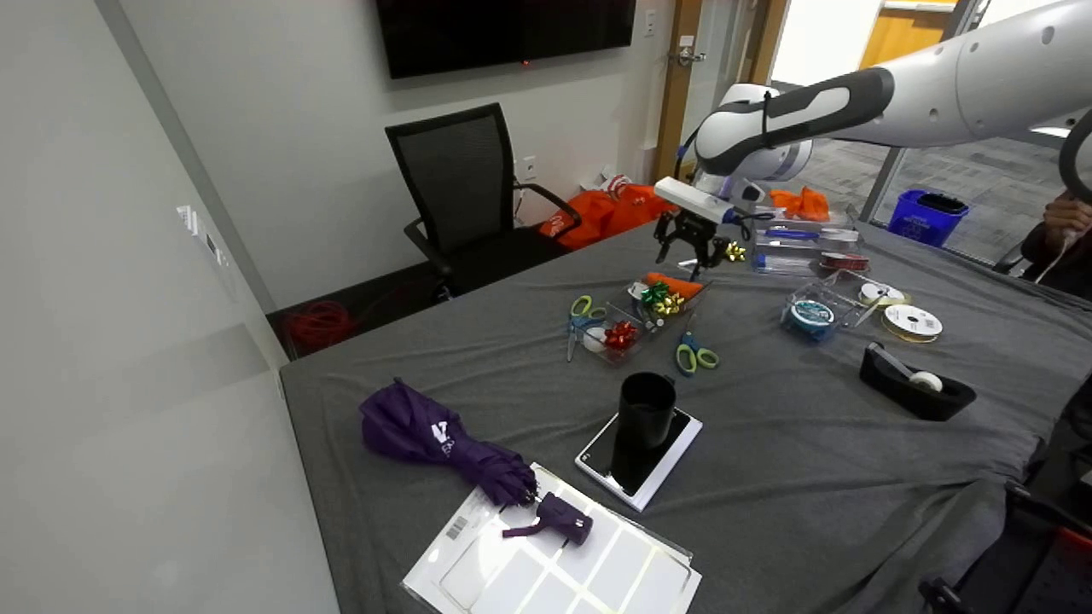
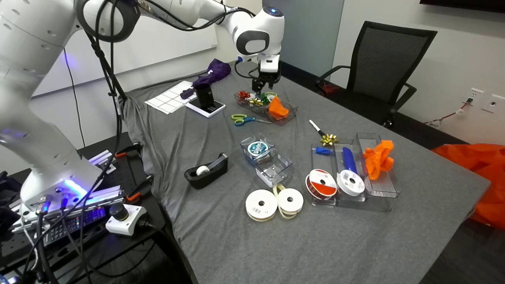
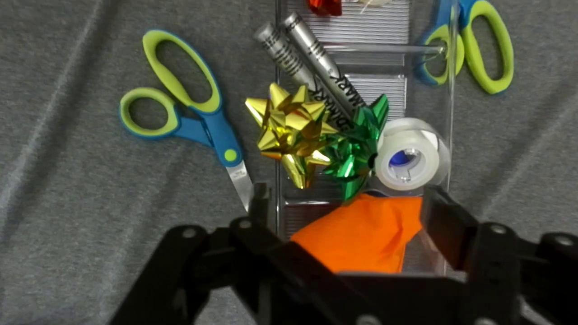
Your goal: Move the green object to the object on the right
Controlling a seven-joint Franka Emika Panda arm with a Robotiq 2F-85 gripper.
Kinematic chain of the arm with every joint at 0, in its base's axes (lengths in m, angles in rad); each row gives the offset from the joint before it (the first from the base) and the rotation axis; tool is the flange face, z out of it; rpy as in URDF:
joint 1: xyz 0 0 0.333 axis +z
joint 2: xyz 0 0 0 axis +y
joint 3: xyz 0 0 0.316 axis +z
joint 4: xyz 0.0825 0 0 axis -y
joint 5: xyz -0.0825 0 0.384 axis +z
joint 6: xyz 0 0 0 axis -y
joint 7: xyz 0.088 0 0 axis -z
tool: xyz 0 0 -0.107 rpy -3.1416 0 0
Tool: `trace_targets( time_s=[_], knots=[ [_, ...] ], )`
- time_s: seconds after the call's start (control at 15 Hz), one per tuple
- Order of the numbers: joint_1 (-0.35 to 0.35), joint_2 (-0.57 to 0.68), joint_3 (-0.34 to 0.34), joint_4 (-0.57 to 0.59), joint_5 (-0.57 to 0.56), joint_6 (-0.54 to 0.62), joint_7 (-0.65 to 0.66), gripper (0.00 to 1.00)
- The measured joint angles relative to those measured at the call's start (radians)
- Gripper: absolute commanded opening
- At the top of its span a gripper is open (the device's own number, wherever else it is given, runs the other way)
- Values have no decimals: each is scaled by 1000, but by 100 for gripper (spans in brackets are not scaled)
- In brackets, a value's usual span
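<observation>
Gripper [image 3: 347, 194] gaping, nothing held.
Wrist view: green bow [image 3: 356, 140] lies just beyond orange cloth [image 3: 361, 239], up-frame from gripper, roughly centred.

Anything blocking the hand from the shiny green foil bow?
Only the orange cloth lies between the open black hand and the shiny green foil bow. In the wrist view, though, a shiny gold foil bow crowds one side and a round white tape roll the opposite; either might hinder the grasp.

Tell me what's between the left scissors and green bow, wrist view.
In the wrist view: grey cloth, then the gold bow overlapping the tray's edge, beside green bow.
</observation>
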Motion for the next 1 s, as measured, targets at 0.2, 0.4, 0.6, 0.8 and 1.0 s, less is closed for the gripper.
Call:
trace_targets(
  time_s=[0.2, 0.4, 0.6, 0.8, 1.0],
  knots=[
    [0, 15, 8, 3, 19, 0, 0, 100],
    [0, 25, 10, 5, 30, 1, 3, 75],
    [0, 38, 10, 19, 43, 1, 15, 58],
    [1, 52, 11, 37, 52, 1, 41, 37],
    [1, 69, 12, 63, 53, 1, 73, 30]
  ],
)
